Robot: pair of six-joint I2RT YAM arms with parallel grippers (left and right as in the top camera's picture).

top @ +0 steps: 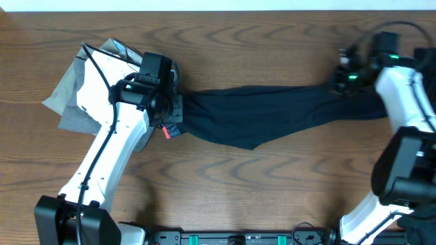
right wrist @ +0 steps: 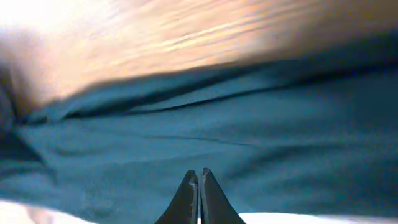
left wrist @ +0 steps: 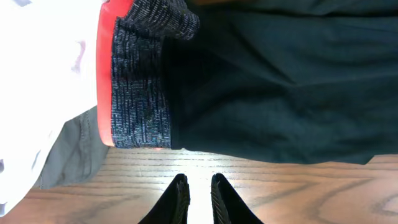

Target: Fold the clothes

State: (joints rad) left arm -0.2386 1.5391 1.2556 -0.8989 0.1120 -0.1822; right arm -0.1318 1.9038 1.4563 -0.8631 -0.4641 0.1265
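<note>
The black leggings lie stretched in a long band across the middle of the wooden table, running from the left gripper to the right gripper at the far right. Their lower edge sags towards the near side of the table at about mid-length.

The waistband, a flecked grey with a coral-red edge, is at the left end. In the left wrist view its upper corner is turned over onto the black cloth. Just past the red edge lies a white garment, with a grey garment showing below it on the wood. In the overhead view both lie partly under the white left arm.

The left gripper sits over bare table just beside the waistband. Its fingers stand a little apart, with a narrow gap between them and nothing in it.

The right gripper is over the dark fabric at the leg end. Its fingertips are pressed together. That view is blurred, but no cloth is caught between them. In the overhead view the leg end continues past this gripper and under the right arm.
</note>
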